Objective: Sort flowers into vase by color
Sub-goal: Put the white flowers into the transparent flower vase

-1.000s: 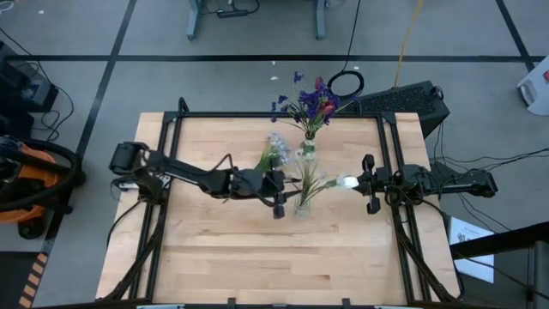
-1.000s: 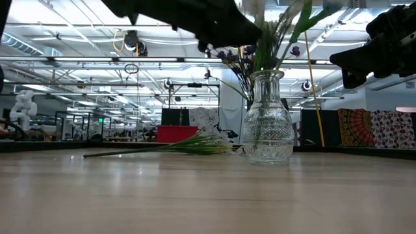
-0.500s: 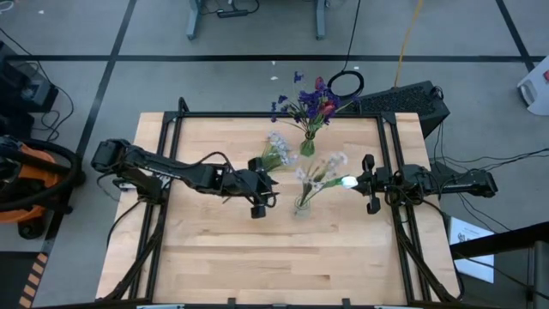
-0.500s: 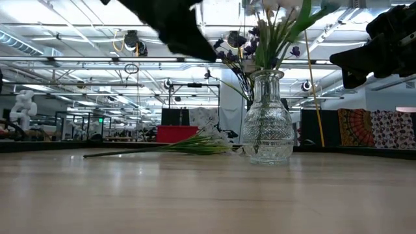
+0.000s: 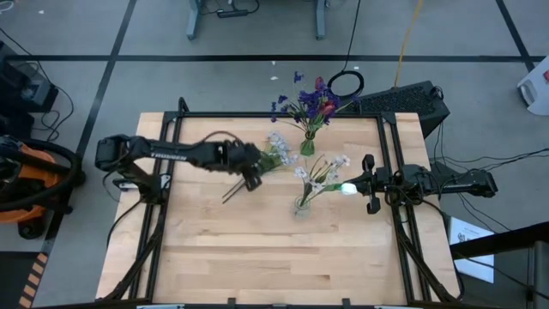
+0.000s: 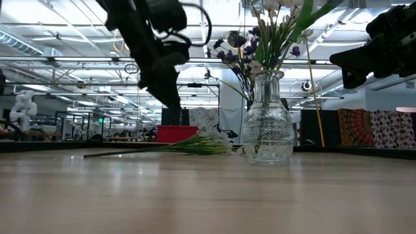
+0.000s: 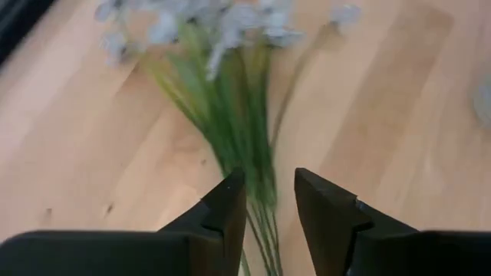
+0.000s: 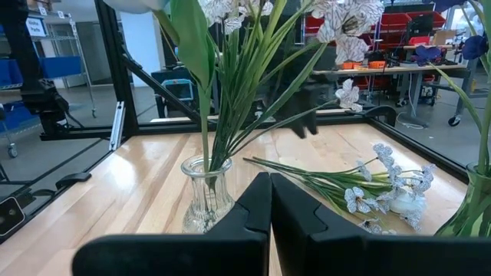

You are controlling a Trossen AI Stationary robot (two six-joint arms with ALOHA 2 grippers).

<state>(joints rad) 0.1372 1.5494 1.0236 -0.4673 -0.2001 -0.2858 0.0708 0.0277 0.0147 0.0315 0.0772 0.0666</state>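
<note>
The left gripper (image 7: 268,203) is positioned directly over the green stems of the pale flower spray (image 5: 273,153) lying flat on the table (image 5: 257,249), its fingers (image 7: 226,207) set apart with the stems running between them and nothing clamped. The spray's long axis is aligned roughly with the gripper's line of approach, blossoms at the far end toward the purple-flower vase (image 5: 307,146), stem ends trailing back beneath the wrist. The right gripper (image 5: 371,183), fingers pressed together and empty, is parked beside the white-flower vase (image 5: 302,204), farther from the spray.
</note>
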